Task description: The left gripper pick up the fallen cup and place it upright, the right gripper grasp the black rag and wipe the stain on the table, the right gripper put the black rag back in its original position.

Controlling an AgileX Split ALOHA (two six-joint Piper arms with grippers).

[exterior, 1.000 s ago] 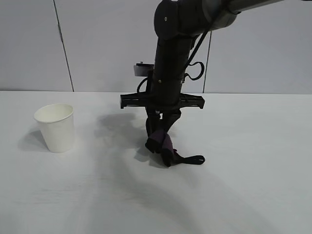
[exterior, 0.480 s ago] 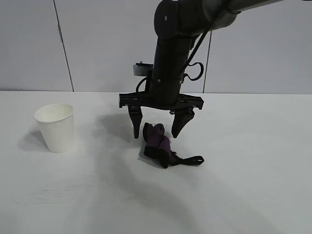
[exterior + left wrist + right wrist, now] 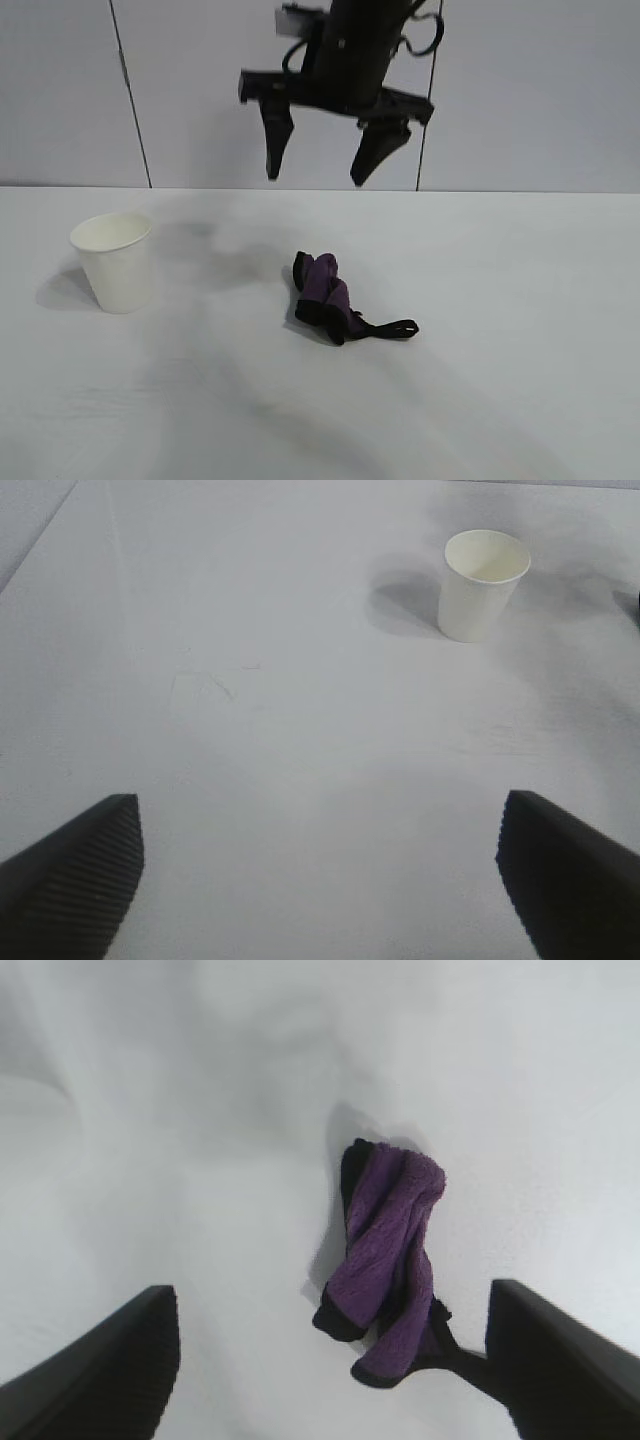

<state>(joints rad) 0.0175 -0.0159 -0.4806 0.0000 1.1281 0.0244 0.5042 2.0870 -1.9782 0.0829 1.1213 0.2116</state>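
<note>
The white cup (image 3: 113,260) stands upright on the table (image 3: 520,400) at the left, also seen in the left wrist view (image 3: 482,584). The black rag (image 3: 325,293), black and purple with a thin strap loop, lies loose near the table's middle. My right gripper (image 3: 315,180) hangs open high above it, nothing between its fingers; its wrist view looks down on the rag (image 3: 390,1250) between the spread fingers (image 3: 100,1370). My left gripper (image 3: 318,810) is open over bare table, well away from the cup, and is outside the exterior view. The stain is out of view.
A grey panelled wall (image 3: 200,90) runs behind the table's far edge. In the left wrist view a faint pale mark (image 3: 205,688) shows on the tabletop. Bare white surface lies between cup and rag and to the rag's right.
My right gripper opened, let go of the black rag and rose well above the table. The rag stays where it was set down. The cup has not moved.
</note>
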